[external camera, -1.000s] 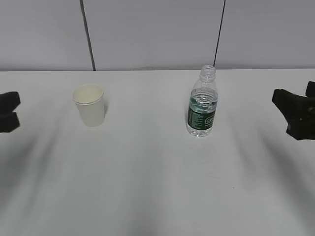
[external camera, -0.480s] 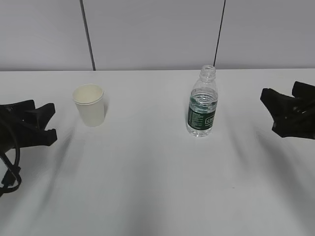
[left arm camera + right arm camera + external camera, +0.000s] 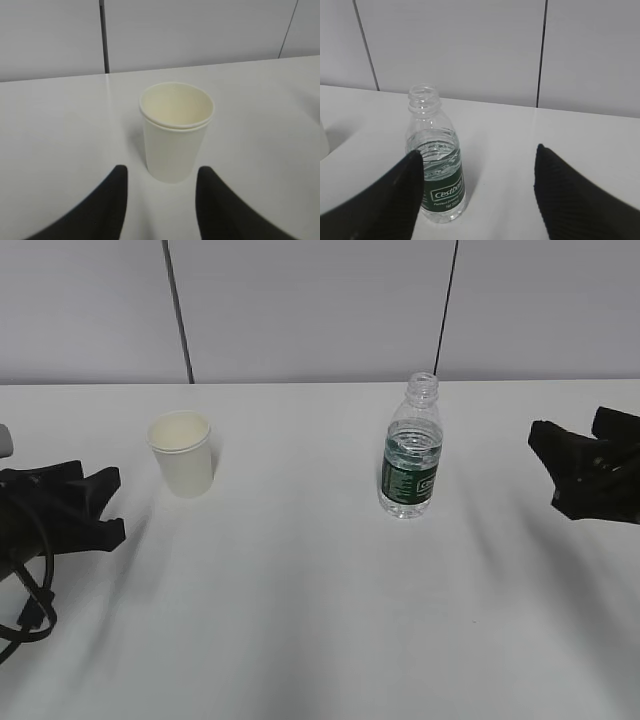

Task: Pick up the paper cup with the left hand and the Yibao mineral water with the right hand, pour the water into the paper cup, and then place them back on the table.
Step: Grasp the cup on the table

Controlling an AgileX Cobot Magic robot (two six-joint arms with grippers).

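Left hand (image 3: 108, 505): low at left edge of table (image 3: 320, 620), jaws spread, empty; cables loop below it. In left wrist view, left hand (image 3: 160, 200) fingers frame paper cup (image 3: 176, 132), cup just beyond tips, not touched.
Right hand (image 3: 560, 468): at right edge, jaws spread wide, empty.
Paper cup (image 3: 182, 454): upright on table, left of centre, near left hand.
Yibao mineral water (image 3: 410, 452): upright, capless, right of centre, well apart from right hand; bottle (image 3: 436, 160) sits ahead, toward one finger.

1 paper cup (image 3: 182, 453), 1 water btl (image 3: 409, 454), 2 end effectors: left (image 3: 108, 507), right (image 3: 546, 464).
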